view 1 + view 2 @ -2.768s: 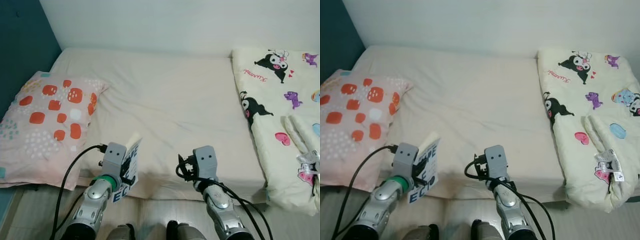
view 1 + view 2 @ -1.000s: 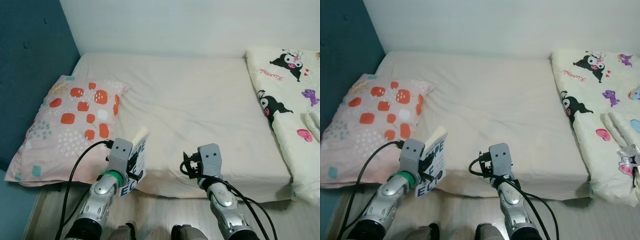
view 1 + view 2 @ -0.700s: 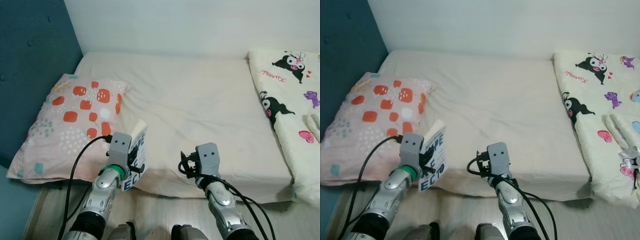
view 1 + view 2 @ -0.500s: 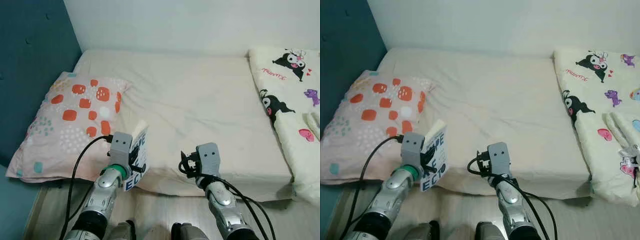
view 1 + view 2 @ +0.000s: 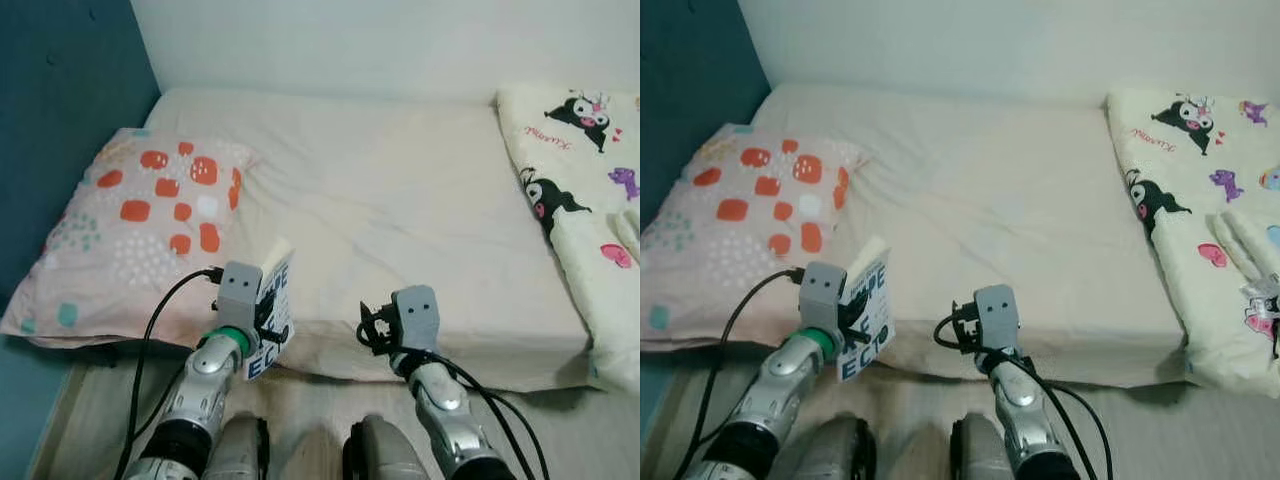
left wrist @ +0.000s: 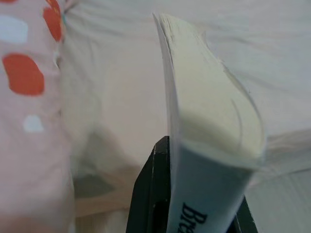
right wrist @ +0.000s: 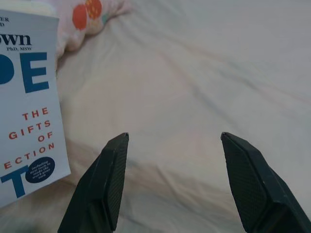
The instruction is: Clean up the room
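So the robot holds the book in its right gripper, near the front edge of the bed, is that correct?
Not quite. The book is in the left gripper, as the left eye view shows. The right gripper is open, holding nothing. The rest holds: it is near the front edge of the bed.

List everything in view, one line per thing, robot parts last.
bed: 1, cream sheet, across the middle.
pillow: 1, pink with orange spots, on the bed's left end.
blanket: 1, cream with cartoon prints, folded on the bed's right end.
wall: teal, at left.
floor: pale wood, before the bed.
book: 1, white with blue letters, upright in the left gripper.
left gripper: 1, shut on the book.
right gripper: 1, open, over the bed's edge.
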Available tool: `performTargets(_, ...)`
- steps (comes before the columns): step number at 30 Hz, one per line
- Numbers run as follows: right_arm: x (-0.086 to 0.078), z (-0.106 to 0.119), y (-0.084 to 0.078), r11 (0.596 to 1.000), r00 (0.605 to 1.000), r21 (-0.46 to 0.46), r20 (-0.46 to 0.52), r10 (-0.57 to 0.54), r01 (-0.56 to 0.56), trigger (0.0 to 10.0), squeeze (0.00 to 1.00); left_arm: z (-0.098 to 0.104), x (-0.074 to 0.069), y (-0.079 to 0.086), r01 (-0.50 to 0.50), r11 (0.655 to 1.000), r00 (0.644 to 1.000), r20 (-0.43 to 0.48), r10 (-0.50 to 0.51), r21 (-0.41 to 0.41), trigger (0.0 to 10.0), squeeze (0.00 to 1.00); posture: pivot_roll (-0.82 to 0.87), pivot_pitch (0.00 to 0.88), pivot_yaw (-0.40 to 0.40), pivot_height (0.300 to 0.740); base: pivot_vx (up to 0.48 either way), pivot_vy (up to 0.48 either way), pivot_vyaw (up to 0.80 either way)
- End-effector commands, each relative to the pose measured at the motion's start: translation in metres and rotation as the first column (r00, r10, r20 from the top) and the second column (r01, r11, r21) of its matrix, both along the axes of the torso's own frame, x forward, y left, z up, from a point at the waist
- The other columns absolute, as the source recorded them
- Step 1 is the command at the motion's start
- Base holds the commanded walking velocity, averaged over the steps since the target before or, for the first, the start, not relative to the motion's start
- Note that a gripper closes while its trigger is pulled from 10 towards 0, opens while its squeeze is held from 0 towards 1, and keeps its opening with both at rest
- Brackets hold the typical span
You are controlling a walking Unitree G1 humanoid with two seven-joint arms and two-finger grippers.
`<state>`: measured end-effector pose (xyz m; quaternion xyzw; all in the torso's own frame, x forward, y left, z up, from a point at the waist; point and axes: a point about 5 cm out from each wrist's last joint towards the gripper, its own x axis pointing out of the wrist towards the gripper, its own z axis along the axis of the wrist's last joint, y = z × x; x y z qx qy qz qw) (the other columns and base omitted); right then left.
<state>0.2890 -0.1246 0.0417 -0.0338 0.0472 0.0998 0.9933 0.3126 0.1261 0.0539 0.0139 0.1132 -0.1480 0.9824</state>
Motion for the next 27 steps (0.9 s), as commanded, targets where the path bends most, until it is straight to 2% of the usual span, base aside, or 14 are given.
performTargets(1,-0.006,-0.008,-0.003,1.000,0.999,0.006,-0.032,-0.011,0.011,10.0,0.00,-0.006,-0.004,-0.001,0.000,1.000,1.000,-0.021,0.000,0.001,10.0,0.00,0.00,0.122,0.016,0.611,0.000,0.000,0.00)
performTargets(17,-0.009,-0.009,0.001,1.000,0.999,0.018,-0.032,-0.021,0.021,10.0,0.00,-0.003,-0.003,-0.007,0.040,0.999,0.999,-0.024,-0.039,0.014,10.0,0.00,0.02,0.155,0.043,0.607,0.000,0.000,0.00)
performTargets(22,-0.010,-0.006,0.006,0.999,1.000,0.032,-0.020,-0.024,0.025,10.0,0.00,0.004,0.005,-0.001,0.007,0.999,1.000,-0.023,-0.006,0.039,10.0,0.00,0.04,0.228,0.078,0.607,0.000,0.000,0.00)
performTargets(27,-0.010,-0.003,0.006,0.999,1.000,0.035,-0.011,-0.027,0.027,10.0,0.00,0.008,0.008,0.000,-0.010,0.999,1.000,-0.019,0.011,0.033,10.0,0.00,0.04,0.254,0.085,0.607,0.000,0.000,0.00)
